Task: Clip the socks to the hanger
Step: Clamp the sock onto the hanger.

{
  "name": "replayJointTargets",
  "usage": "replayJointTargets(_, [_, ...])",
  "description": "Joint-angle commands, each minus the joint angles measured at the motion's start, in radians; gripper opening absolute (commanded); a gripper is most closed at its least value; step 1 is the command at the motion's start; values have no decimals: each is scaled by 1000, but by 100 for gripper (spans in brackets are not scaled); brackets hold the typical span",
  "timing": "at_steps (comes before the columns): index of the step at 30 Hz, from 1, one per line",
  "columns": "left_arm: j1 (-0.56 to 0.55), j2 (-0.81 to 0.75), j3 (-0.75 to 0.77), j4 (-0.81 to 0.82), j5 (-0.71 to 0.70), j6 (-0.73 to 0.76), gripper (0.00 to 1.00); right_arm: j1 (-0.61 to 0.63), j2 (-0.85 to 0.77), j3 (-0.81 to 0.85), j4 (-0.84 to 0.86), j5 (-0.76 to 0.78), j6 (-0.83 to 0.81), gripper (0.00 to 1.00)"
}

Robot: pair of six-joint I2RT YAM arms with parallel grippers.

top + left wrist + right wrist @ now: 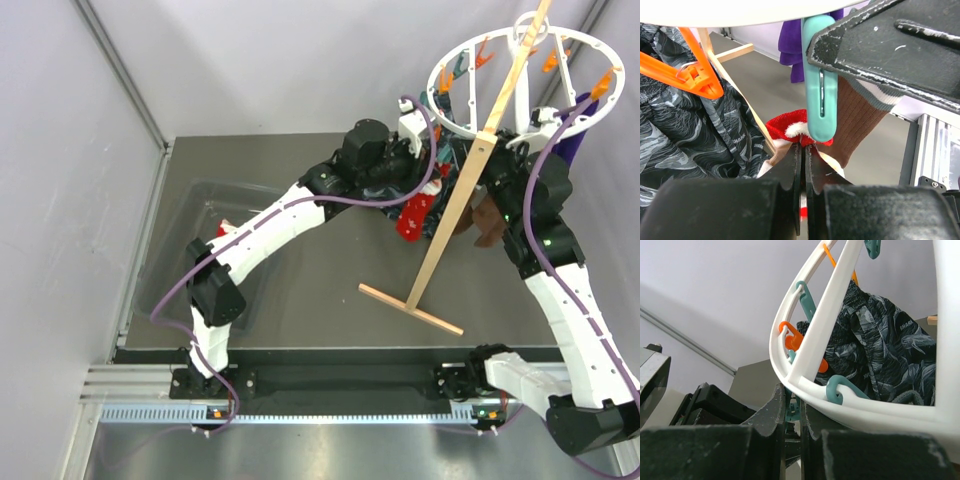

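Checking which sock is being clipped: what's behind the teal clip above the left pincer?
A brown sock hangs behind the teal clip, a red sock just below. The clip hides whether it grips either.

Hanger (pixel 890 417): white spoked ring with orange and teal clips, its rim passing directly above the right claw (pixel 792 402).
Brown sock (pixel 860 120): ribbed, hanging upright behind a teal clip (pixel 819 85), just above the left claw (pixel 804 160).
Red sock (pixel 785 126): white-trimmed cuff at the left claw's tips, red fabric between its closed fingers.
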Motion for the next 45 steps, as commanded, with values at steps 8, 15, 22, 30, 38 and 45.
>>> replayJointTargets(8, [-14,-62,9,52,-15,3,0,14,-6,-19,-40,-71,-15,0])
replayJointTargets(15, [-19,-98,-31,93,-35,-3,0,14,-8,-22,-41,-69,-13,0])
replayJointTargets(22, [-37,-154,-144,186,-133,14,0,15,-6,-22,-44,-68,-18,0])
replayJointTargets(30, [-39,-125,-103,179,-100,-8,0,14,-8,-27,-38,-72,-10,0])
replayJointTargets(38, [-39,-99,-65,141,-93,1,0,14,-20,-15,-43,-68,-12,0])
replayJointTargets(45, [-39,-88,-31,22,-191,24,0,15,-23,8,-56,-63,-19,0])
